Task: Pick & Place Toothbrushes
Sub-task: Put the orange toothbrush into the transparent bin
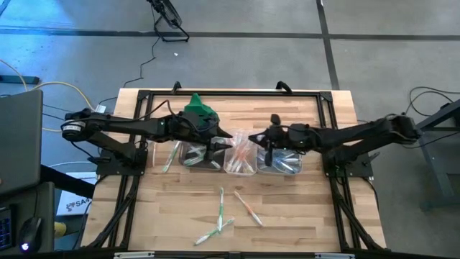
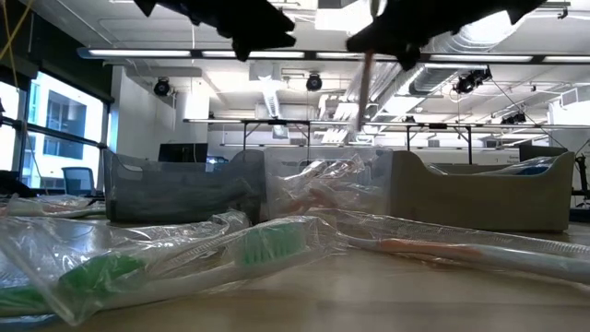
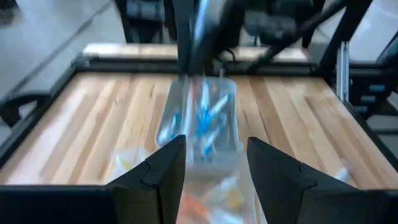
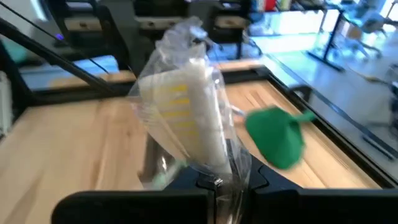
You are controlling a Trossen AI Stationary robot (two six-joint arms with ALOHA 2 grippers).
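Right gripper (image 4: 214, 180) is clamping a wrapped toothbrush (image 4: 196, 115) above the middle tub (image 1: 240, 162); its bristle colour is blurring out behind the crinkled clear wrapper. Left gripper (image 3: 211, 168) is hanging released over the tubs. Loose toothbrushes (image 1: 221, 208) are lying on the table (image 1: 309, 208).

No readable text on table, tubs or toothbrush wrappers. Partial dark lettering seen on light box (image 1: 74, 204) beside table's left edge in high view; letters "SA" can be made out. No labels, numbers or signs legible elsewhere.
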